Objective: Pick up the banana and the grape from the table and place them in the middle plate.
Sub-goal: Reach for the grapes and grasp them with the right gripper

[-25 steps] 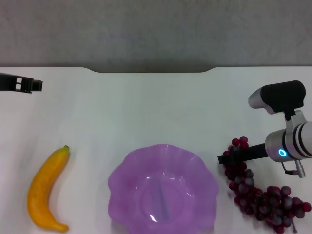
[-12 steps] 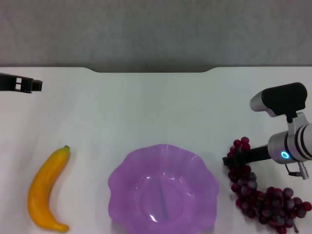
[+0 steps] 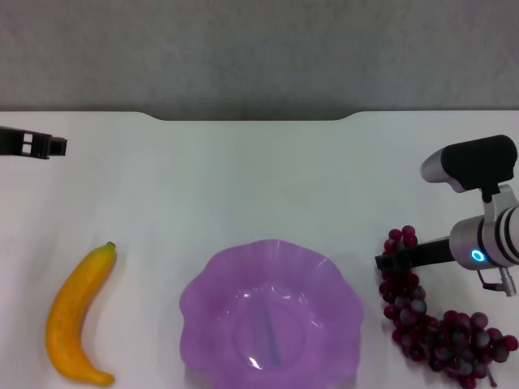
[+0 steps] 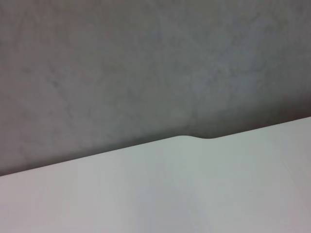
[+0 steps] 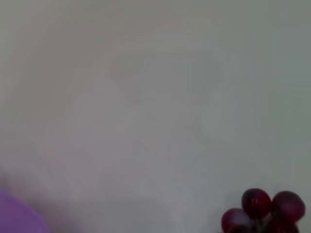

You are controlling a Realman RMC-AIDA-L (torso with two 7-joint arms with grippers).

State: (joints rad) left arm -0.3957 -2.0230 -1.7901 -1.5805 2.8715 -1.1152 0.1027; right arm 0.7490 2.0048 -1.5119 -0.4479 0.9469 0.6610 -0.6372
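Observation:
The banana (image 3: 75, 320) lies on the white table (image 3: 259, 186) at the front left. The purple scalloped middle plate (image 3: 195, 300) sits at the front centre and holds nothing. The grape (image 3: 430, 328) bunch lies at the front right, running from beside the plate toward the right edge. My right gripper (image 3: 385, 263) is low over the bunch's upper end, at the grapes nearest the plate. The right wrist view shows a few grapes (image 5: 265, 211) and a corner of the plate (image 5: 19, 218). My left gripper (image 3: 57, 147) is parked at the far left, well behind the banana.
The table's far edge has a shallow notch (image 3: 251, 119), also shown in the left wrist view (image 4: 194, 138), with a grey wall behind it. Bare white tabletop lies between the plate and the far edge.
My right gripper has shifted slightly to the right, and the upper end of the grape bunch has shifted right with it. The left arm has shifted slightly to the left; the banana and plate have not moved.

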